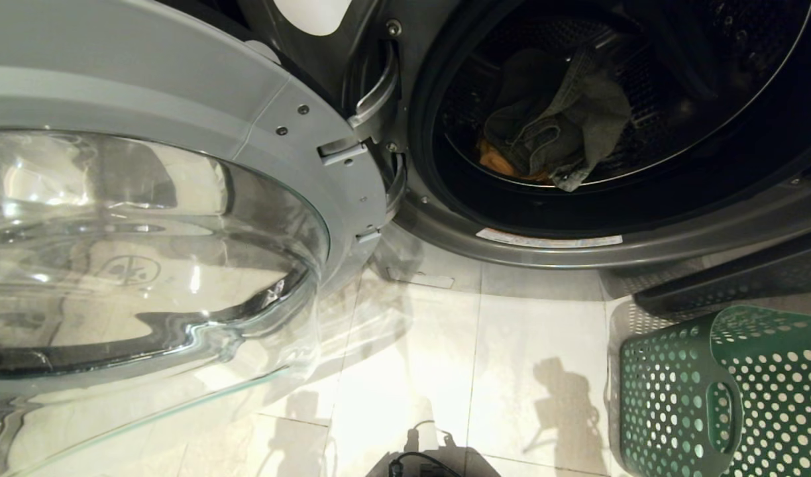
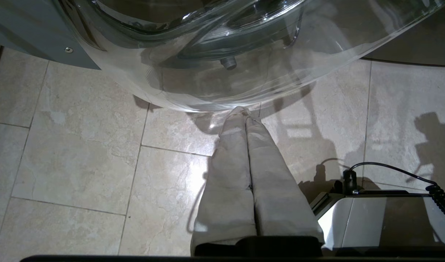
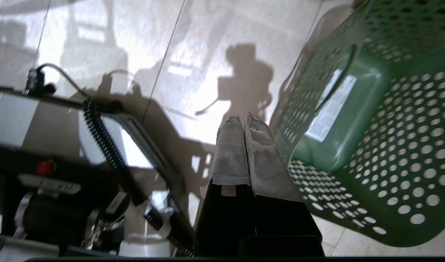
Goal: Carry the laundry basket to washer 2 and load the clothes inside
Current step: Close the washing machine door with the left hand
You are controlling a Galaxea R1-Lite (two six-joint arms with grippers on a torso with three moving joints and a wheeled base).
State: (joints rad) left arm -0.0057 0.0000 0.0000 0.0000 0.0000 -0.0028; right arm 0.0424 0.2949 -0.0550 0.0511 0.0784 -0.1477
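**Two garments visible in the drum, basket showing nothing inside**

Two pieces of cloth can be made out inside the washer (image 1: 578,119): a grey garment (image 1: 558,126) draped at the front of the drum, and a scrap of orange-yellow cloth (image 1: 495,159) peeking from under its lower left edge. A third, pink-red piece is not visible; it may lie under or behind the grey one, but that cannot be told. No number label shows on the machine from this angle, so which washer it is cannot be confirmed.

The laundry basket (image 1: 723,391) stands on the tile floor (image 1: 445,344) just below and right of the drum opening, near the machine's front. The part of its interior seen from the right wrist shows only bare green plastic, no cloth. Judged from that, loading looks finished or nearly so.

The washer door (image 1: 147,232) hangs wide open to the left, its glass bowl facing the robot. Closing it is no part of the task as worded.

The right gripper (image 3: 243,122) hangs over the floor just beside the basket's outer wall, fingers pressed together and holding nothing. The left gripper (image 2: 244,112) sits parked low, its tips just below the door glass, likewise closed and empty. A corner of the robot's base (image 2: 371,214) with a coiled cable (image 2: 440,200) shows beside it.
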